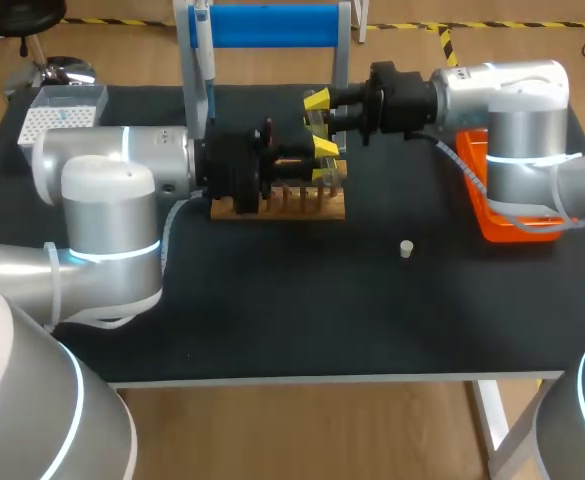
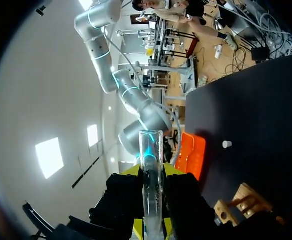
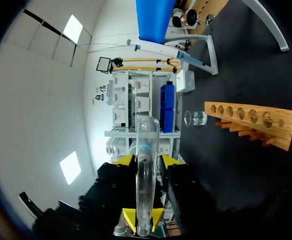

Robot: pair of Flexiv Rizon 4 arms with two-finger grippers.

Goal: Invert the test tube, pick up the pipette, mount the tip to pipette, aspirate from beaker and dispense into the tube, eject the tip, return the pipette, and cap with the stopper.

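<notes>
A clear glass test tube [image 1: 319, 128] hangs above the wooden rack [image 1: 277, 205], between both grippers. My left gripper [image 1: 324, 162] comes in from the left and is shut on the tube [image 2: 150, 165]; in the left wrist view [image 2: 153, 200] its dark fingers press it from both sides. My right gripper [image 1: 320, 112] comes in from the right at the same spot. In the right wrist view [image 3: 146, 200] its fingers stand open, close beside the tube [image 3: 146, 150]. The white stopper [image 1: 406, 249] lies on the mat to the right. The pipette [image 1: 204, 60] hangs on the blue stand.
An orange tray [image 1: 502, 220] sits under my right arm. The white tip box [image 1: 62, 115] stands at the back left. A small glass beaker [image 3: 195, 118] stands left of the rack [image 3: 250, 117]. The blue stand [image 1: 272, 25] rises at the back.
</notes>
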